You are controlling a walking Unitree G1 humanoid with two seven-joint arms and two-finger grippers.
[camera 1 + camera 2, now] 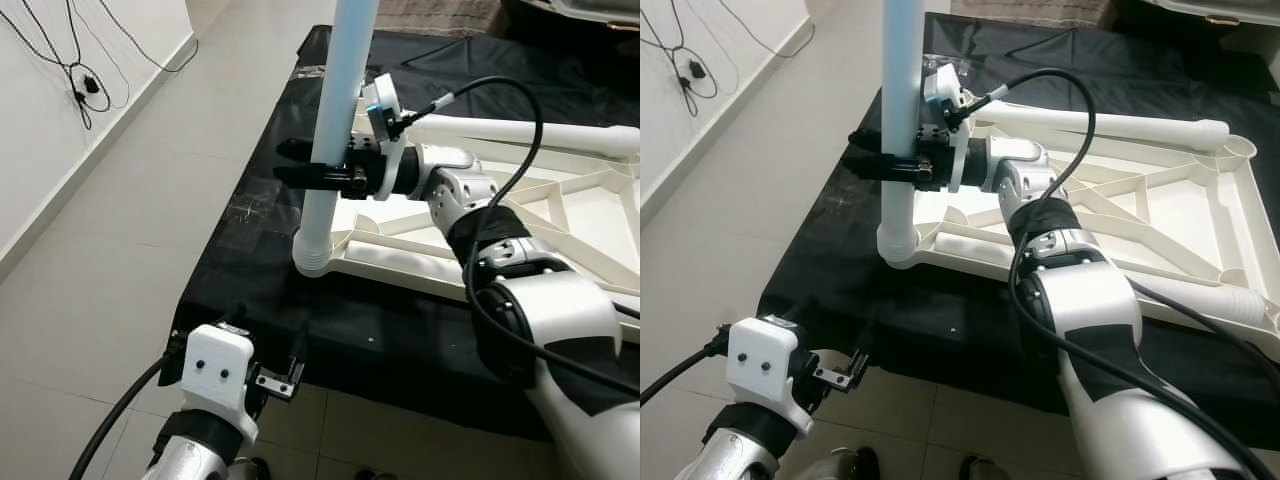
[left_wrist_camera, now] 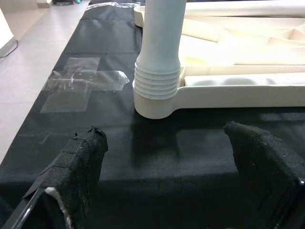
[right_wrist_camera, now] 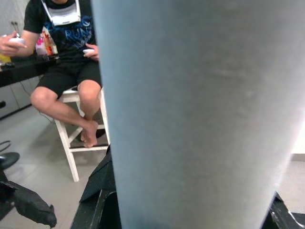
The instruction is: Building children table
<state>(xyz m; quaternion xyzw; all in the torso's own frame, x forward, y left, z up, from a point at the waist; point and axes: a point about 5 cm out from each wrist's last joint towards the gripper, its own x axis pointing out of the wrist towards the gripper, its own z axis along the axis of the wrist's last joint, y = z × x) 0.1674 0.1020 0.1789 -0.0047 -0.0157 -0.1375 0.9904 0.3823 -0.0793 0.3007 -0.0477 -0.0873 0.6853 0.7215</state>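
At the near left corner of the upturned white table frame (image 1: 560,215), a pale blue-white table leg (image 1: 335,130) stands upright with its ribbed foot seated in the corner socket, right at the frame's outer edge. The frame lies flat on a black cloth (image 1: 250,215) spread over a table top, and that corner sits close to the cloth's left border, with only a narrow strip of black between the socket and the bare tiled floor (image 1: 120,230). The right gripper (image 1: 300,165) reaches across from the robot's right and has its two black fingers closed around the leg, partway up the shaft, well above the socket. A second leg (image 1: 1110,125) lies on its side along the far rim of the frame, and another ribbed leg (image 1: 1230,300) rests at the frame's near right edge. The left gripper (image 2: 167,167) hovers low near the cloth's near edge, its fingers spread apart with nothing between them, pointing at the base of the standing leg but apart from it. A patch of clear tape (image 2: 83,83) is stuck on the cloth beside the socket. Open tile stretches leftward to the wall, where cables (image 1: 80,75) hang. Beyond the leg, the right wrist view shows a person (image 3: 66,62) seated on a white stool (image 3: 71,138).
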